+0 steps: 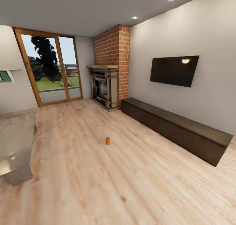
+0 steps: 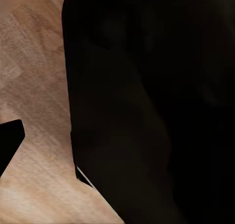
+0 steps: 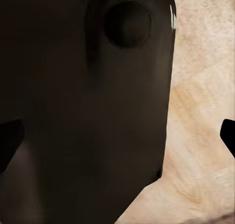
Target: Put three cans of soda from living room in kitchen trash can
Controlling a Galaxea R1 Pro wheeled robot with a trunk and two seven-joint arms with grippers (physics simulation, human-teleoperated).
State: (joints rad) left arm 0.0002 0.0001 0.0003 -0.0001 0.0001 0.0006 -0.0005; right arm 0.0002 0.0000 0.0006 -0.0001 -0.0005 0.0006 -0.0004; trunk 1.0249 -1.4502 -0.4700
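Ahead, one orange soda can stands upright on the living room's plank floor.
It is well apart from your fingers; whether they are open, I cannot tell. Arrive carelessly and your base could tip it rolling.

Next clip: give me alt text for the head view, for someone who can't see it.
A single orange soda can stands upright on the light wood plank floor of a living room. Behind it are a red brick fireplace, a black wall TV above a long dark low cabinet, and a glass patio door; a glass table sits at the left edge.
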